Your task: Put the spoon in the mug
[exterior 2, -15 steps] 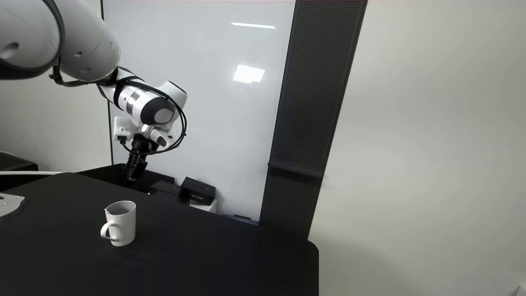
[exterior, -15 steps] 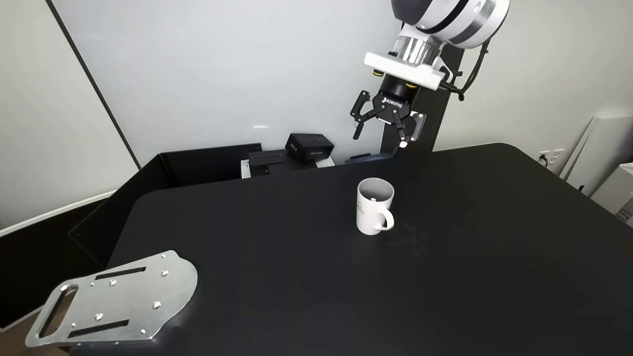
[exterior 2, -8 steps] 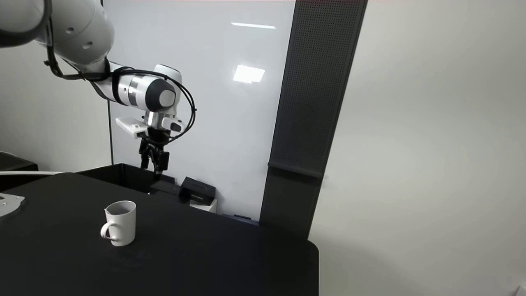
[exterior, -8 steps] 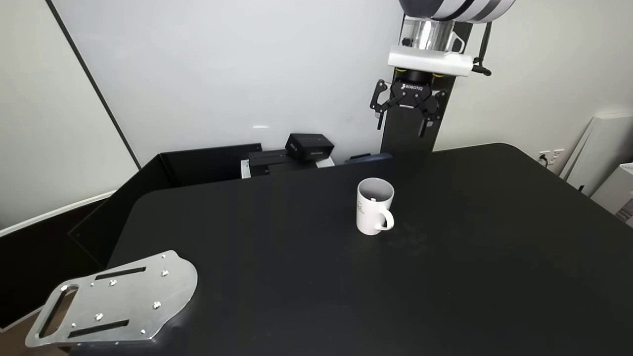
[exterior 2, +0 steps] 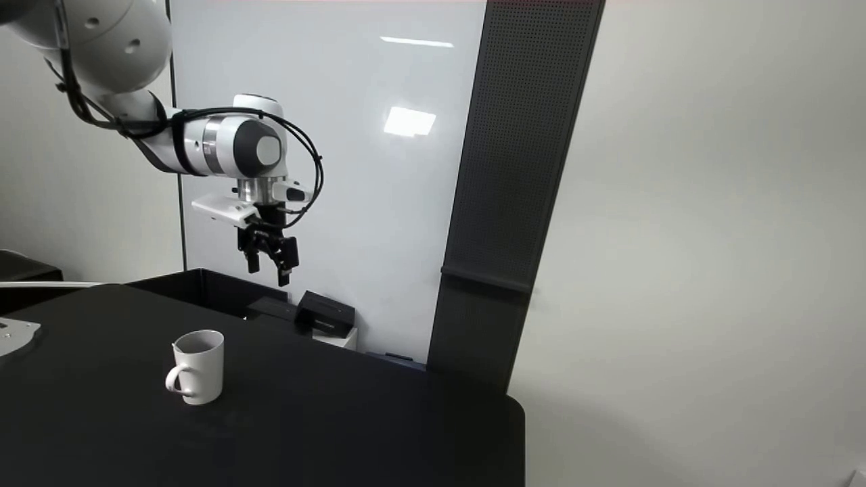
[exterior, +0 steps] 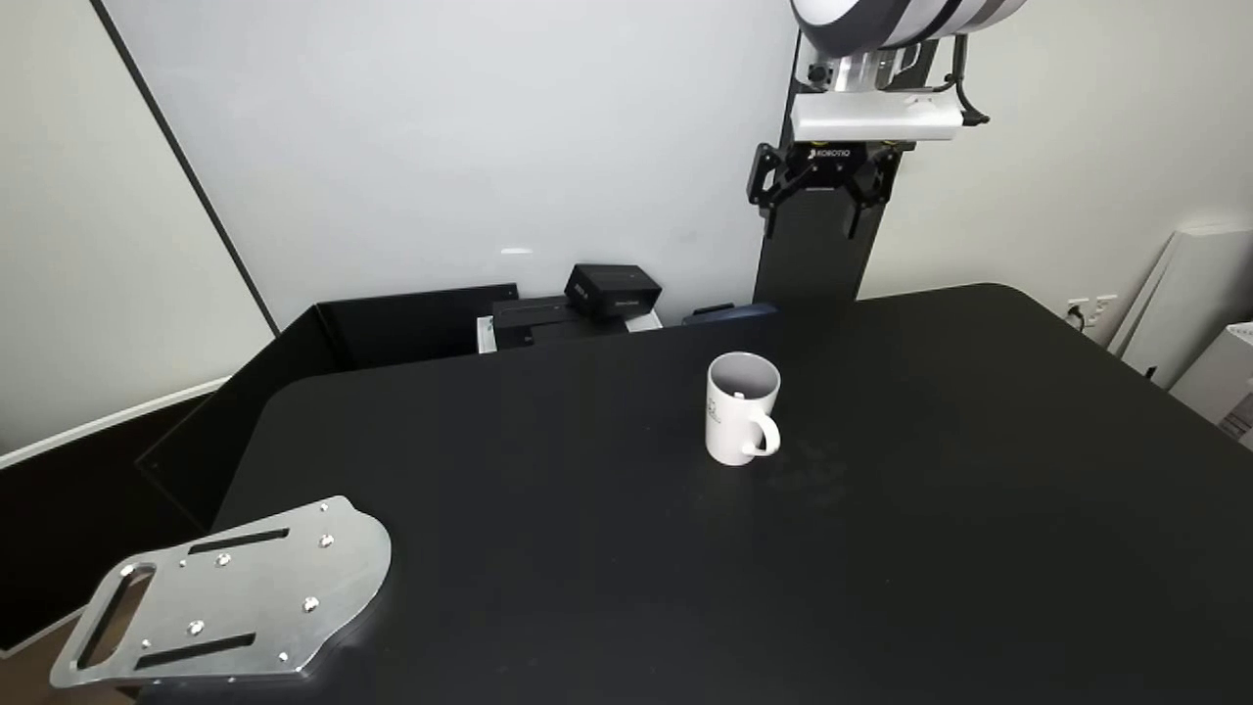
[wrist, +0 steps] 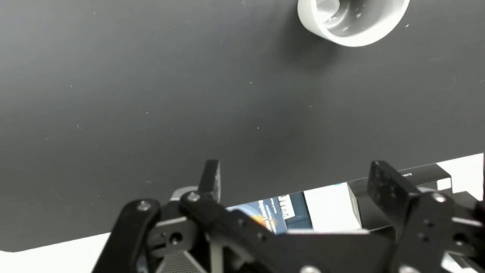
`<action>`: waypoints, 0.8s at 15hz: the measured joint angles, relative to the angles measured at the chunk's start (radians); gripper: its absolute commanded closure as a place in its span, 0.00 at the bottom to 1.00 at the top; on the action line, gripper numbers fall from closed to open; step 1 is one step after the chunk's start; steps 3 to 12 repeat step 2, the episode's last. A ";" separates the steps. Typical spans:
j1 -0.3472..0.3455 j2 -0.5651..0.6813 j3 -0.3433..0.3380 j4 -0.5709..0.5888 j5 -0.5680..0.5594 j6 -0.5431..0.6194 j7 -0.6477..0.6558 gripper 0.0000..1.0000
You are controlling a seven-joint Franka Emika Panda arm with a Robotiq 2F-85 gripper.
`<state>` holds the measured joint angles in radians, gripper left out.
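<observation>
Hanging higher and farther right in both exterior views than 1.0 s ago, and upright where it was tilted, the black 2-fingered gripper (exterior: pixel 812 232) is well apart from the white cylindrical mug (exterior: pixel 729 431) with a side loop handle. The mug stands upright on the flat black tabletop (exterior: pixel 548 548), in the same spot as before. Spread wide, the dark fingers (wrist: pixel 209 178) leave a broad gap with tabletop showing through it in the wrist view. The slim white spoon (exterior: pixel 739 396) seems to be inside the mug; a small pale tip shows at the rim, the remainder hidden by the wall. The wrist view cuts the mug off at the top, and both exterior views crop the white arm (exterior 2: pixel 225 145). Counted, there are 1 mug, 1 gripper and 1 silver metal plate (exterior: pixel 259 587) with 2 narrow slots and 1 wide opening, its left part cut off in an exterior view. Past the table edge lie 1 boxy black carton (exterior: pixel 614 291), among shapes too dark to count, and 1 blue printed item (wrist: pixel 267 208), partly hidden behind the gripper.
</observation>
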<state>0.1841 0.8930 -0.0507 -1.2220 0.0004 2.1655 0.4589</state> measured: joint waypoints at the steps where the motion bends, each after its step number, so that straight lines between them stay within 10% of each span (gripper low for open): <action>1: 0.000 -0.002 0.000 -0.003 0.000 0.001 -0.003 0.00; 12: 0.000 -0.004 -0.001 -0.005 -0.001 0.001 -0.005 0.00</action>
